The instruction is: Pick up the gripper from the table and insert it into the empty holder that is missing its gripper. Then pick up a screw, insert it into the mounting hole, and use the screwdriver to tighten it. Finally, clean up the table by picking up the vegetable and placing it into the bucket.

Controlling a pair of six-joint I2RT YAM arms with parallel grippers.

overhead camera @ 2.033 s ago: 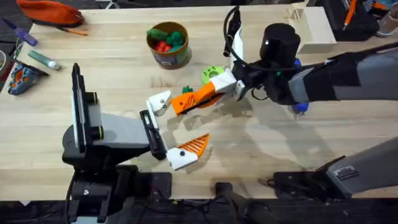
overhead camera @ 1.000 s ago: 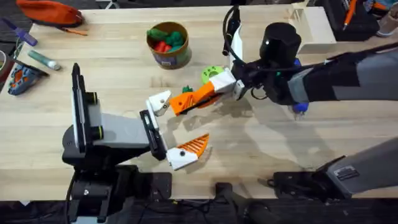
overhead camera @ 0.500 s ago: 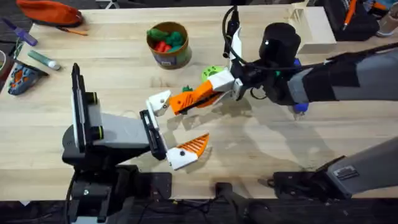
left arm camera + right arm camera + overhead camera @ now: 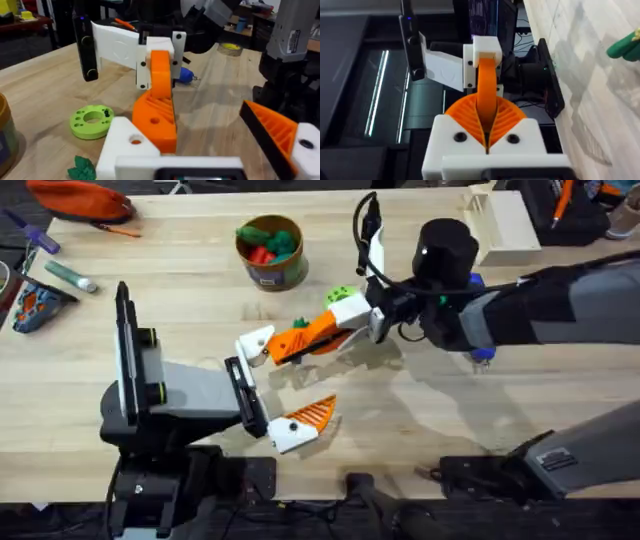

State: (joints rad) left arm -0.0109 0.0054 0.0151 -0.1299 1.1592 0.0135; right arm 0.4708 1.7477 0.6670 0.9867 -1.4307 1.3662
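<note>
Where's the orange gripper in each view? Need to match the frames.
Overhead: gripper at table centre, its tip at the white holder.
Left wrist: gripper mid-frame, just behind the holder.
Right wrist: gripper seen edge-on at centre, pointing into the holder.
Shared landmark: the holder, right at the gripper's tip in all three.

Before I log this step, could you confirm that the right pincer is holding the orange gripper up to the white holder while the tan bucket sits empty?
Not quite: the bucket is not empty. The overhead view shows green and red toys inside it. The rest stands: the right pincer is shut on the orange gripper, held up to the white holder.
</note>
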